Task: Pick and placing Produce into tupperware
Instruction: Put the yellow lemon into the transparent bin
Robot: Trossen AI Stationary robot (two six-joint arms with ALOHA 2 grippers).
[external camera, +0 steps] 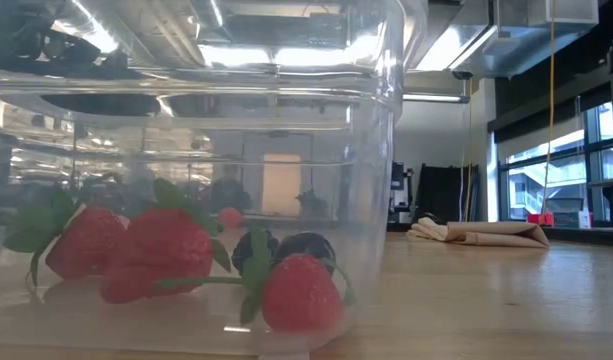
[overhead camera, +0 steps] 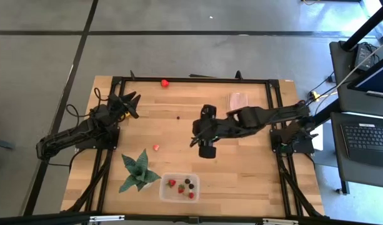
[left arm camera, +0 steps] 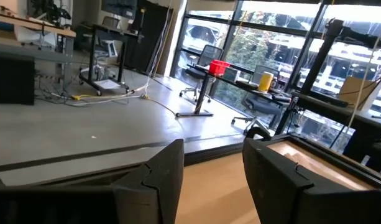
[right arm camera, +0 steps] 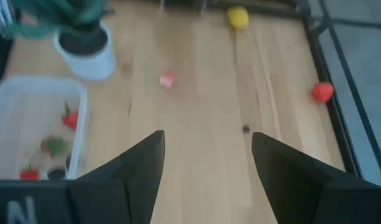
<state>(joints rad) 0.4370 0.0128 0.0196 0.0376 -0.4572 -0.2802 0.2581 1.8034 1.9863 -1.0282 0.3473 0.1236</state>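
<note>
The clear tupperware [overhead camera: 179,187] stands near the table's near edge, beside the plant, and fills the low view [external camera: 376,150]. Inside lie strawberries [external camera: 156,250] and dark berries [external camera: 304,247]. On the bare table lie a small pink-red piece [overhead camera: 156,147], a dark berry [overhead camera: 179,116], a rounder red fruit [overhead camera: 165,82] at the far edge, and a yellow piece [right arm camera: 238,17] near my left gripper. My right gripper [overhead camera: 194,134] hovers open over the table's middle, holding nothing; its wrist view [right arm camera: 206,140] looks at the loose fruits. My left gripper [overhead camera: 135,105] waits open at the far left.
A green spiky plant [overhead camera: 138,172] in a white pot [right arm camera: 84,50] stands just left of the tupperware. A folded beige cloth [overhead camera: 238,100] lies toward the far right, under my right arm's reach. Black frame rails [overhead camera: 197,79] edge the table. Bare wood lies between the loose fruits.
</note>
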